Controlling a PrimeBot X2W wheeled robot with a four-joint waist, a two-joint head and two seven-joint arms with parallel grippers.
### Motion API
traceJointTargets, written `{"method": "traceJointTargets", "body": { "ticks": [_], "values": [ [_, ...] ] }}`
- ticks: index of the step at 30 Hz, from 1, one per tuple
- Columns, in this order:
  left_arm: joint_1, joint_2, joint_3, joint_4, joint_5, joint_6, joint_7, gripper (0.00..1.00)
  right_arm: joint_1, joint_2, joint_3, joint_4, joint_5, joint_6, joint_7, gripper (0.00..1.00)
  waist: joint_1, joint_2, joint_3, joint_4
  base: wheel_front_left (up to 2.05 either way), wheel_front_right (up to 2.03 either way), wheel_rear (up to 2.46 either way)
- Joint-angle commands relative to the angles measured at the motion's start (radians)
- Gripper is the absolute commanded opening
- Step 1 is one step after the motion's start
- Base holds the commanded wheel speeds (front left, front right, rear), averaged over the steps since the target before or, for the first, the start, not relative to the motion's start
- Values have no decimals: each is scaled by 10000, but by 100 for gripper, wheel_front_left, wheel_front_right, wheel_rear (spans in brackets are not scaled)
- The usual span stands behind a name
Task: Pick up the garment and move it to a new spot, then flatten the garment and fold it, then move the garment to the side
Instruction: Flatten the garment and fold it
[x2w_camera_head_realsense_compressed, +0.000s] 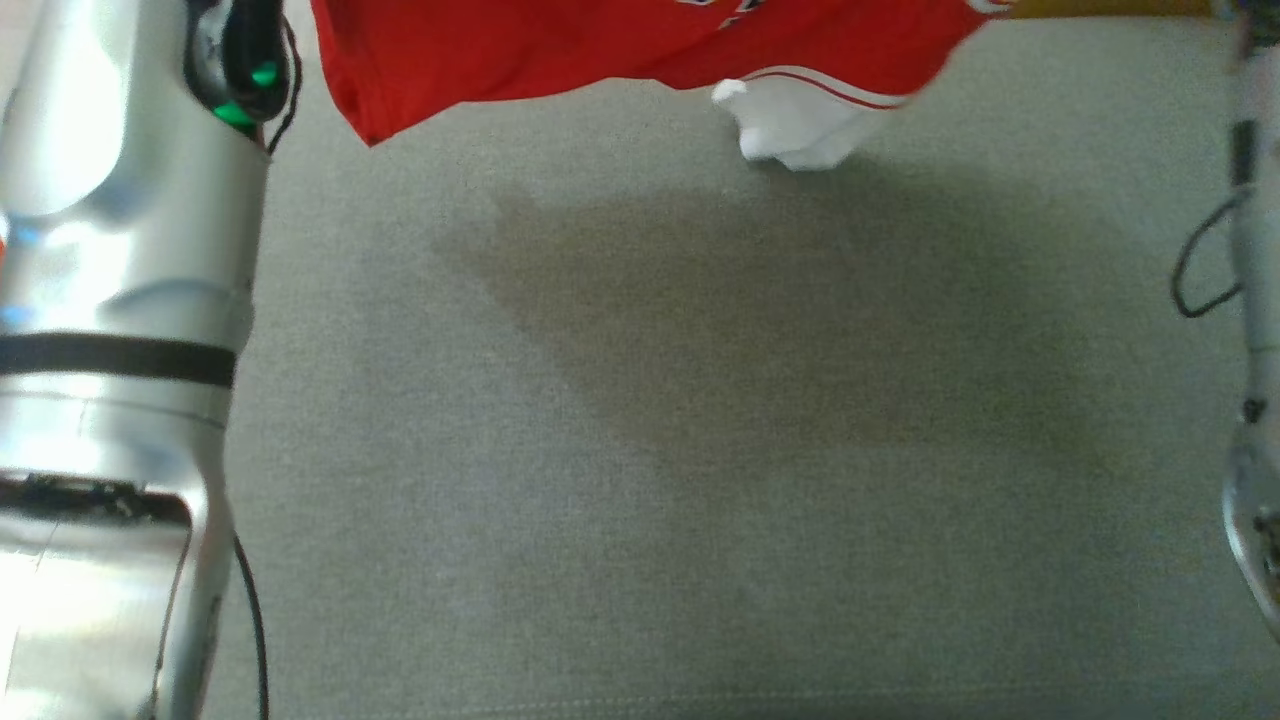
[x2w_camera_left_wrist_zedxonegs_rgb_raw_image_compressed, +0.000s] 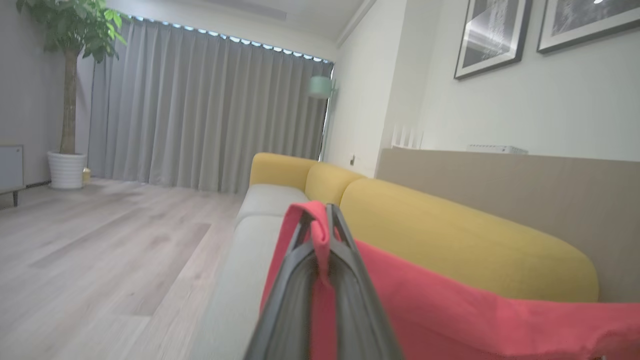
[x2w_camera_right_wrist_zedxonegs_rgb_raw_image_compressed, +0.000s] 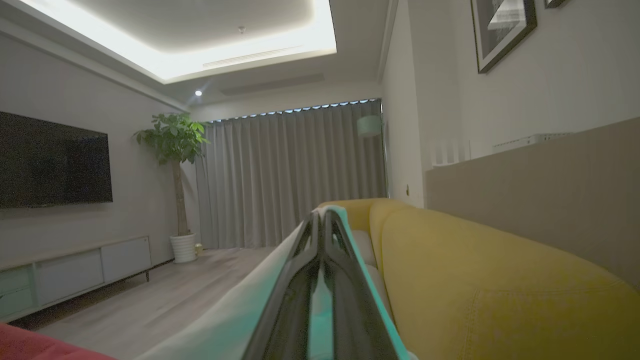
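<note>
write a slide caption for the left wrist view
The left gripper shut on a fold of the red fabric garment, held up in front of the yellow rounded sofa backrest.

The left gripper (x2w_camera_left_wrist_zedxonegs_rgb_raw_image_compressed: 322, 210) pinches the red shirt (x2w_camera_left_wrist_zedxonegs_rgb_raw_image_compressed: 450, 310) tight between its two dark fingers (x2w_camera_left_wrist_zedxonegs_rgb_raw_image_compressed: 290, 295). Behind is a yellow sofa (x2w_camera_left_wrist_zedxonegs_rgb_raw_image_compressed: 450, 235), grey curtains (x2w_camera_left_wrist_zedxonegs_rgb_raw_image_compressed: 200, 110), and a tree (x2w_camera_left_wrist_zedxonegs_rgb_raw_image_compressed: 70, 75) in a white pot (x2w_camera_left_wrist_zedxonegs_rgb_raw_image_compressed: 65, 170).

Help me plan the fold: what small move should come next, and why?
Probably lower both arms to lay the garment onto the sofa seat: the left claw and right claw are each shut on its cloth, and it hangs above the seat.
</note>
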Motion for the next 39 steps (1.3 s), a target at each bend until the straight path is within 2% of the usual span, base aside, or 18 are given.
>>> {"method": "traceJointTargets", "body": {
  "ticks": [1, 2, 9, 14, 19, 22, 26, 27, 34, 39],
  "values": [
    [-674, 217, 208, 444, 92, -115, -94, 0, -644, 394, 405, 539, -39, -9, -65, 0, -1, 0, 128, -36, 0, 0, 0],
    [-825, 35, 151, 1405, 77, -223, -131, 0, -941, 579, 751, 1653, -117, -9, -68, 0, -1, 0, 301, -57, 0, 0, 0],
    [-569, -447, 158, 4047, -322, -600, -176, 0, -1084, 1105, 1388, 4726, -243, -9, 205, 0, -1, 0, 950, -106, 0, 0, 0],
    [-232, -556, 79, 4790, -376, -818, -200, 0, -752, 1249, 1663, 5646, -106, -9, -26, 0, -1, 0, 1431, -62, 0, 0, 0],
    [639, -576, 139, 4363, -276, -958, -207, 0, 347, 1246, 1857, 5676, 452, -9, -860, 0, -1, 0, 1558, 55, 0, 0, 0],
    [1586, -592, 331, 3816, -324, -1081, -208, 0, 1484, 1144, 1979, 5204, 937, -9, -1286, 0, -1, 0, 1369, 114, 0, 0, 0],
    [3301, -497, 682, 2794, -232, -1146, -208, 0, 3620, 766, 1840, 3779, 1657, -9, -1521, 0, -1, 0, 871, 168, 0, 0, 0],
    [3301, -497, 682, 2794, -232, -1146, -208, 0, 3620, 766, 1840, 3779, 1657, -9, -1521, 0, -1, 0, 871, 168, 0, 0, 0],
    [6336, -246, 1249, 530, 180, -1087, -209, 0, 7940, 354, 1079, -51, 2070, -9, -1523, 0, -1, 0, -33, 142, 0, 0, 0],
    [8224, -81, 1333, -1095, 396, -885, -209, 0, 10743, 568, 138, -2739, 1804, -9, -215, 0, -1, 0, -622, 120, 0, 0, 0]
  ]
}}
